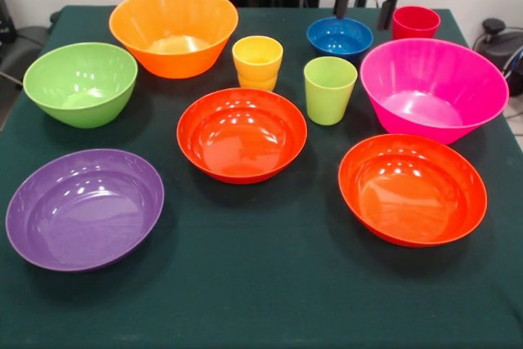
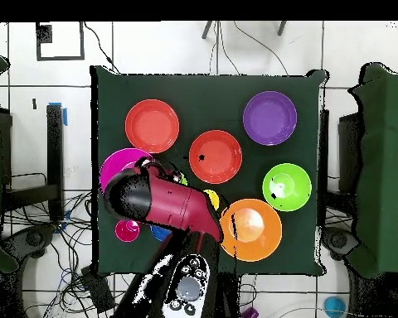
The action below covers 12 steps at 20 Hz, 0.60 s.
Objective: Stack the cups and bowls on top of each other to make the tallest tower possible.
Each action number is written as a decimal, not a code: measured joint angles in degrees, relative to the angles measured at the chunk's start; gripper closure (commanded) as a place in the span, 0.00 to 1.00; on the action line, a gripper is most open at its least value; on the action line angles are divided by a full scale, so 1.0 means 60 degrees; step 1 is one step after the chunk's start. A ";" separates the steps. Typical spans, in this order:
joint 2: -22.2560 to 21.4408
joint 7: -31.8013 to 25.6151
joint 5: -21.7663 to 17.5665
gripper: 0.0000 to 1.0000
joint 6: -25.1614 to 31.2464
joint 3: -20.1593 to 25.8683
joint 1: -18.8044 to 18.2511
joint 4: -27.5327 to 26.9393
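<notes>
My gripper point(image 1: 365, 7) hangs open and empty high over the gap between the magenta bowl and the lime green cup, with the small blue bowl and the red cup at the table's far side. The yellow-orange cup point(image 1: 257, 61) and lime green cup point(image 1: 330, 89) stand upright mid-table. Around them stand the deep orange bowl point(image 1: 173, 30), green bowl point(image 1: 80, 83), purple bowl point(image 1: 84, 208), magenta bowl point(image 1: 433, 87) and two red-orange bowls point(image 1: 242, 134) point(image 1: 412, 189). All stand apart; nothing is stacked. In the overhead view my arm point(image 2: 165, 207) hides the gripper, most of the blue bowl and part of the magenta bowl point(image 2: 113, 166).
The table has a dark green cloth point(image 1: 270, 284). Its front strip holds no objects. Cables point(image 2: 70, 248) lie on the floor around my base, and dark chairs point(image 2: 385, 166) stand at both sides of the table.
</notes>
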 measured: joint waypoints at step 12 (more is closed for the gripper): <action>0.0582 0.0000 0.0019 0.00 -0.0002 0.0041 0.0053 0.0440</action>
